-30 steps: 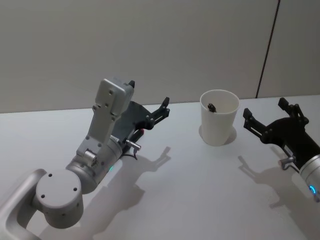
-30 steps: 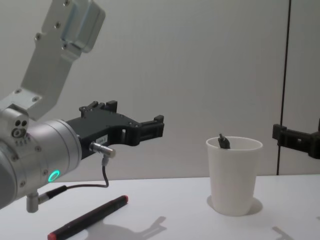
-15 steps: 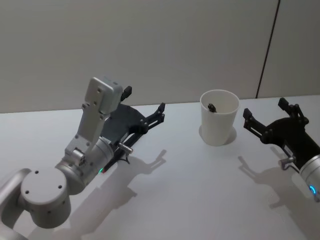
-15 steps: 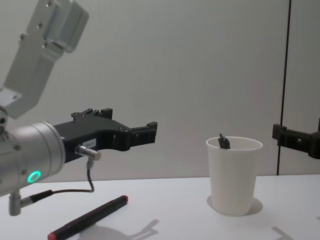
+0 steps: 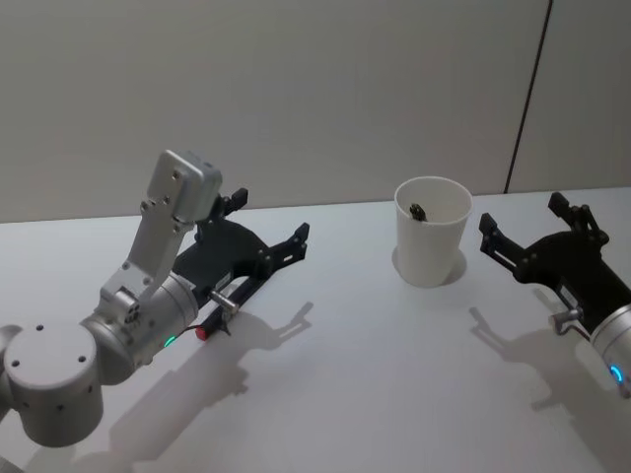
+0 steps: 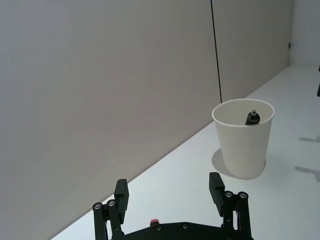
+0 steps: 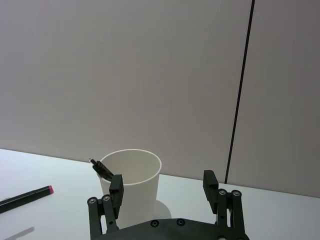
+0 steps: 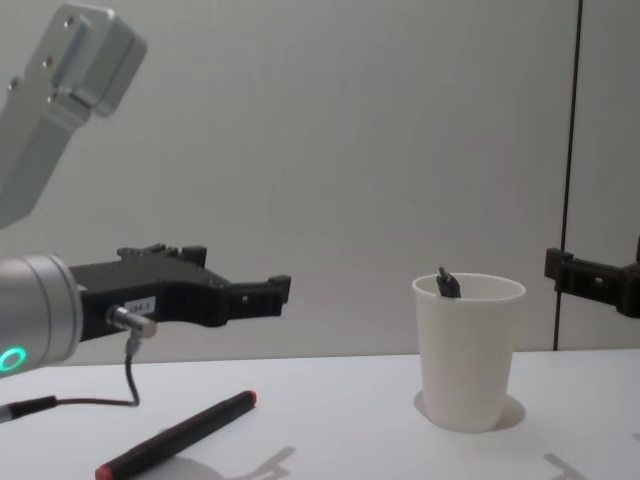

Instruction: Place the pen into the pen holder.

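Left gripper [image 6: 168, 183] fingers [image 6: 216, 187] spread wide, empty, above pen [image 8: 175, 437] on table [image 8: 330, 430]; right gripper [image 7: 163, 178] likewise spread, beside pen holder [image 7: 142, 190].

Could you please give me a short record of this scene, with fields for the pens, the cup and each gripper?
loose pen: black with red ends, lying flat on the table, apart from the cup, not gripped
cup: white paper, upright on the table
second pen: dark, inside the cup, its end showing at the rim
left gripper: open, empty, hovers over the loose pen
right gripper: open, empty, raised off the table to the right of the cup
task state: loose pen not yet in the cup
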`<state>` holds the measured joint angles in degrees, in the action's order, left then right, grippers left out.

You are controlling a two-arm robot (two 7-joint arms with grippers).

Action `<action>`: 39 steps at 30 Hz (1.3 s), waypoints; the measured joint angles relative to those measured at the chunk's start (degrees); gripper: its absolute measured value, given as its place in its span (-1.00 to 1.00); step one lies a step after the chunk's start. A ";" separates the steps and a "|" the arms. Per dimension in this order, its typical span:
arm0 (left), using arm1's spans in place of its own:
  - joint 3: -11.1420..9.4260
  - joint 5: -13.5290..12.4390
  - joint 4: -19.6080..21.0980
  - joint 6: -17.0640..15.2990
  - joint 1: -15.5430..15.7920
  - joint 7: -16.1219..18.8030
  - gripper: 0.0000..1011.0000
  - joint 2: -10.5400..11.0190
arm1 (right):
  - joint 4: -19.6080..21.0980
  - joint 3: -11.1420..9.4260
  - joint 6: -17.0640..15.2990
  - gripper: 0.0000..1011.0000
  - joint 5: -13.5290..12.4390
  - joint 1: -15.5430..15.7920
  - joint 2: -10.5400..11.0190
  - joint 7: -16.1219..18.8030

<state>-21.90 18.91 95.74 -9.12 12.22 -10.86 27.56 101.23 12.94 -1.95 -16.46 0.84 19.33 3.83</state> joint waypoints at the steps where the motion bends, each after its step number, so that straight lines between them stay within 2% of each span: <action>1: 0.08 0.11 0.01 -0.43 0.01 -0.49 0.98 0.15 | 0.00 0.00 0.00 0.98 0.00 0.00 0.00 0.00; 13: 1.53 0.73 -0.33 -6.72 0.84 -7.32 0.98 2.61 | 0.00 0.00 0.00 0.98 0.00 0.00 0.00 0.00; 21: 2.21 1.01 -0.99 -10.52 1.18 -10.24 0.98 3.82 | 0.00 0.00 0.00 0.98 0.00 0.00 0.00 0.00; 39: 3.06 2.45 -3.01 -18.16 1.55 -12.82 0.98 5.29 | 0.00 0.00 0.00 0.98 0.00 -0.01 0.00 0.00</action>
<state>-18.84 21.36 92.73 -27.28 13.77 -23.69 32.86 101.23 12.94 -1.95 -16.46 0.84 19.33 3.82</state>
